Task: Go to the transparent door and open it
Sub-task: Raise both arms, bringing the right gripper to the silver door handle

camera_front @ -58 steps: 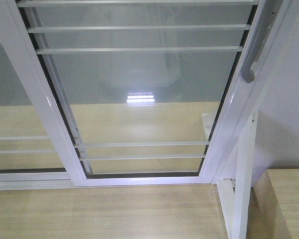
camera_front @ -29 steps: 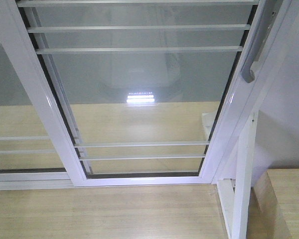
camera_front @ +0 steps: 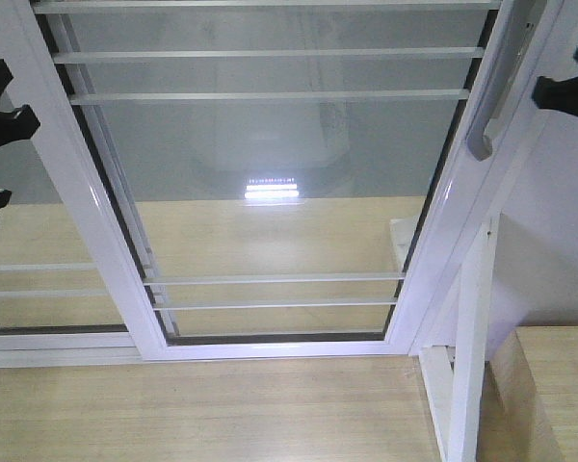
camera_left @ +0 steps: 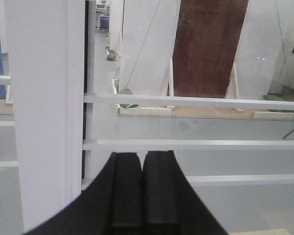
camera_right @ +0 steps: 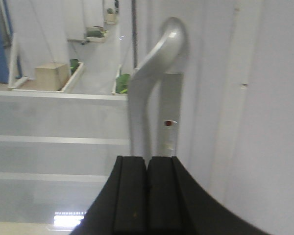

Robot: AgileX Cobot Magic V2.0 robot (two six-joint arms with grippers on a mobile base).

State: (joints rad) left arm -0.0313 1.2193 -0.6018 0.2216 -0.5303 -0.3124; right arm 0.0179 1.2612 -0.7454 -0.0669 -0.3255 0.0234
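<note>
Right pincer (camera_right: 147, 164) sits pressed together, empty, just short of the curved grey handle (camera_right: 146, 98), left pincer (camera_left: 142, 161) together too, so I reckon I'm parked at the transparent door (camera_front: 270, 164) dead ahead, but it looks unopened, so grab and slide remain.

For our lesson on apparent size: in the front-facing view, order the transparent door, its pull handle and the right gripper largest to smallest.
1. transparent door
2. pull handle
3. right gripper, cropped by the frame; rank unsure.
</note>
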